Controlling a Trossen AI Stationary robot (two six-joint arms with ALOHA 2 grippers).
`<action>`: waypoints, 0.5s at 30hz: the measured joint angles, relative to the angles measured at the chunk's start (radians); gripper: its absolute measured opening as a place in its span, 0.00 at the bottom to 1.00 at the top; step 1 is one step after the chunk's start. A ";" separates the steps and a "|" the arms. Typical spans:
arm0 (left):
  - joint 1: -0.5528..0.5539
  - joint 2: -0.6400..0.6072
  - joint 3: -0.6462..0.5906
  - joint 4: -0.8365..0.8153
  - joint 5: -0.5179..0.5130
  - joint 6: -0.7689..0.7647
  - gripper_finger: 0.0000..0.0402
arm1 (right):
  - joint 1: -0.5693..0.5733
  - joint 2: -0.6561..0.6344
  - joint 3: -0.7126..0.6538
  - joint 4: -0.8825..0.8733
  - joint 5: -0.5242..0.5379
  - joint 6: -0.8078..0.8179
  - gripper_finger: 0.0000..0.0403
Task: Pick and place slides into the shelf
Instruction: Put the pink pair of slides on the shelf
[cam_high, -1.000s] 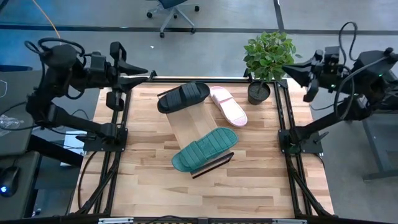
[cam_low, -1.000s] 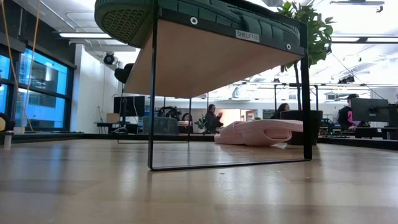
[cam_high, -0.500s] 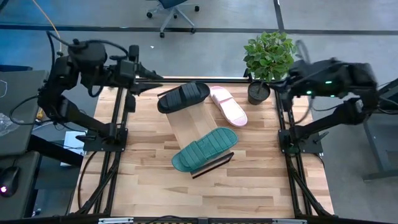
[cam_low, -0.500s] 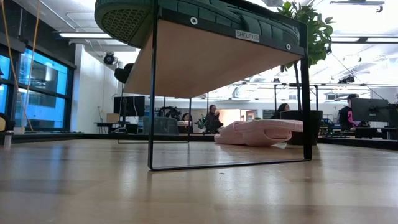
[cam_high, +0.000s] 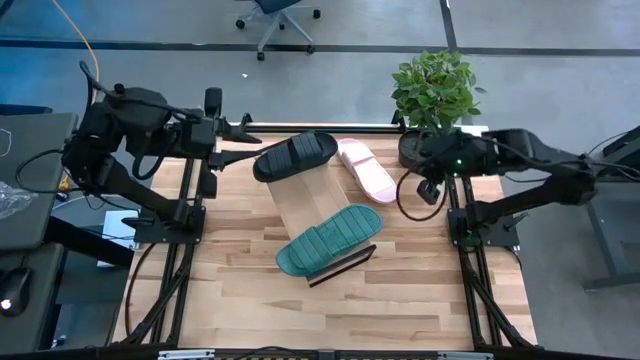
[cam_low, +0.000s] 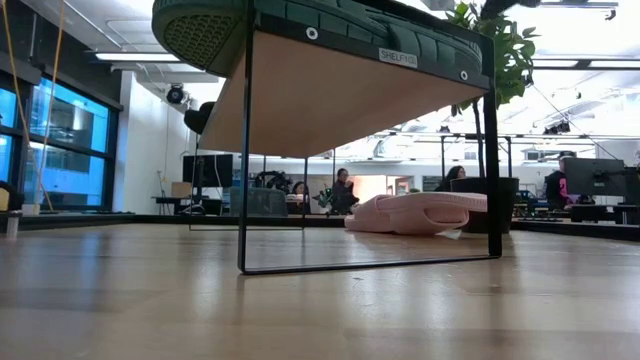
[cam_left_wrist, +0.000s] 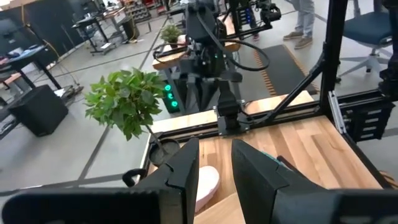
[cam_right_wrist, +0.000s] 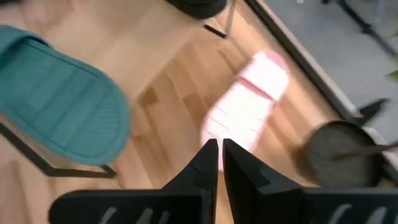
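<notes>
Even overhead light is filling the scene, and ceiling strips (cam_low: 128, 56) are glowing white in the low view. The tabletop (cam_low: 320, 310) nearest that camera is lying out of focus. Motion blur is smearing the pink slide (cam_right_wrist: 247, 102) in the right wrist view.

Open tabletop (cam_high: 300, 320) lies in front of the shelf (cam_high: 305, 205) and to either side. At the back right, the plant (cam_high: 432, 92) stands just beside the pink slide (cam_high: 367, 170), crowding approach there. Green slide (cam_high: 328, 240) and black slide (cam_high: 294, 156) occupy the shelf's two ends, leaving its middle bare.
</notes>
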 joint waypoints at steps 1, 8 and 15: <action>0.000 0.001 0.000 0.000 -0.004 -0.002 0.21 | 0.000 -0.030 -0.046 0.041 -0.012 0.014 0.04; 0.002 0.007 0.000 -0.001 -0.021 -0.029 0.21 | 0.000 -0.177 -0.261 0.116 -0.033 0.055 0.04; 0.002 0.014 0.000 -0.002 -0.042 -0.061 0.21 | 0.000 -0.219 -0.414 0.163 0.009 0.012 0.04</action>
